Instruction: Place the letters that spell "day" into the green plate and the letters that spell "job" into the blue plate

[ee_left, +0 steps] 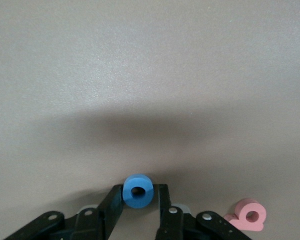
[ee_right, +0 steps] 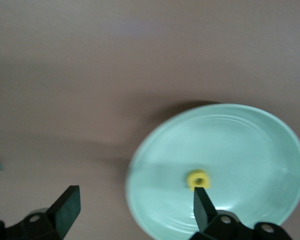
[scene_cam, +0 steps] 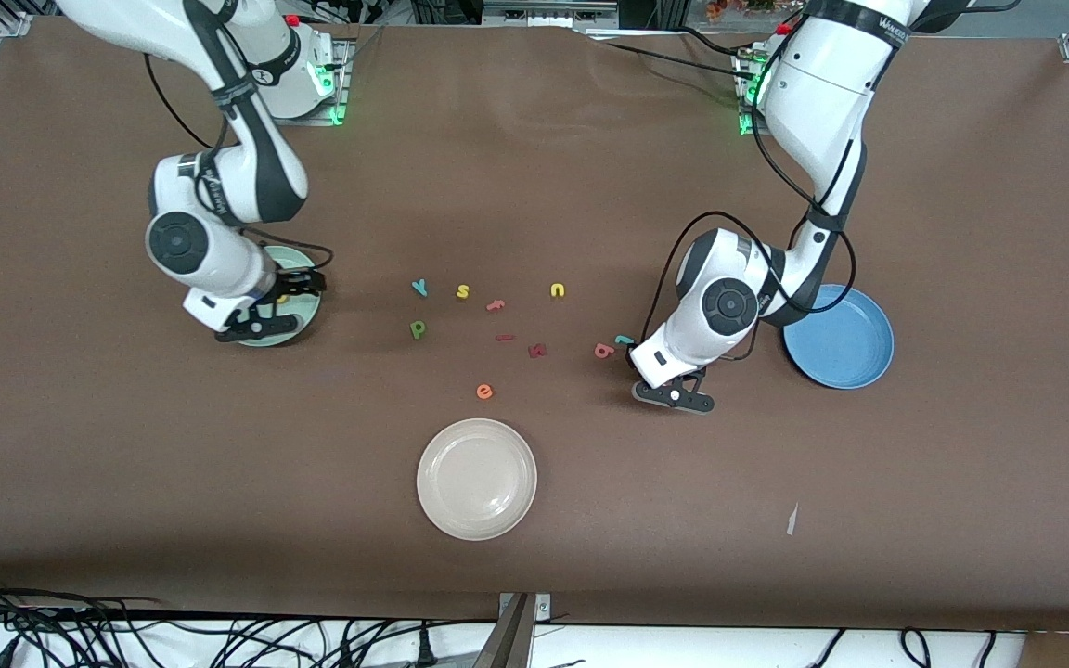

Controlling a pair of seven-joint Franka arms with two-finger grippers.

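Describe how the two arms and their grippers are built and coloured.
Both arms have glossy white shells with dark grey joint bands and round dark caps. Black cables loop along each. The left gripper and right gripper have black fingers with silver screws. Green lights glow at the bases.

The right arm hides most of the green plate (scene_cam: 304,327). The left arm covers part of the blue plate (scene_cam: 855,345).

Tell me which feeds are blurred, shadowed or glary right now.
Right wrist view: smeared throughout, the green plate and the yellow letter on it soft-edged. Left wrist view: sharp on the blue "o" between the left end effector fingers, a broad soft shadow across the table above it. Front view: even light, faint sheen on the cream plate.
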